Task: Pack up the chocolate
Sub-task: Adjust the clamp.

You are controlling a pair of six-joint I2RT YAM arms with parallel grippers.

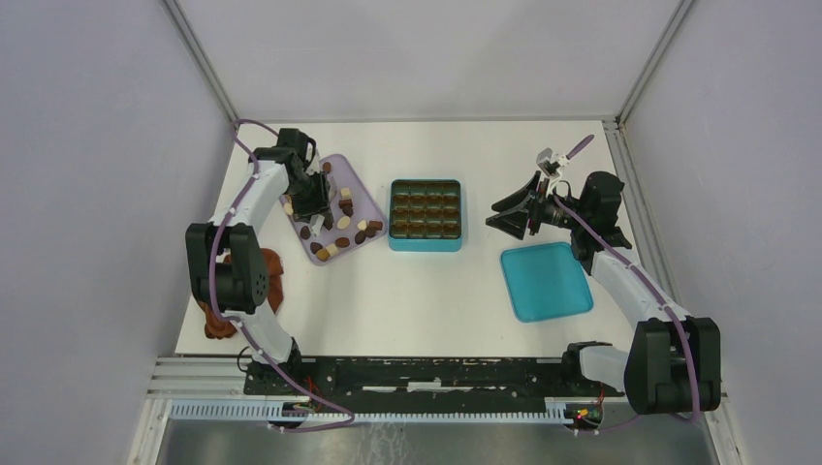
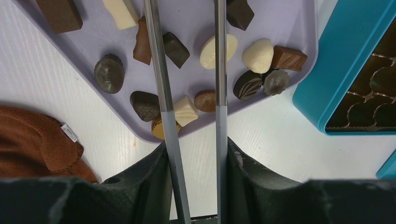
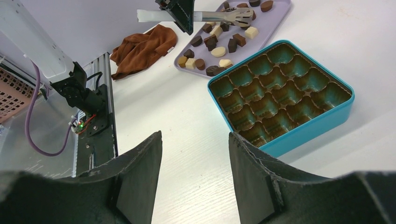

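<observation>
Left tool [image 2: 196, 150] closed on metal tongs [image 2: 220, 70], their arms reaching over the lilac tray [image 2: 289, 18]; chocolate [image 2: 258, 55] lies loose on that tray, just left of the teal box [image 1: 426, 242]; right tool [image 3: 195, 140] open, empty, raised right of the box; teal lid [image 1: 546, 281] flat on desk [image 1: 426, 310], right of the box.

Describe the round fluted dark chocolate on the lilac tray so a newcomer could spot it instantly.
Start at the lilac tray beside the teal box. Go to its side nearest the brown cloth, left of the tongs. That chocolate is dark, round and ridged, and sits alone; the other fluted piece touches neighbours.
</observation>
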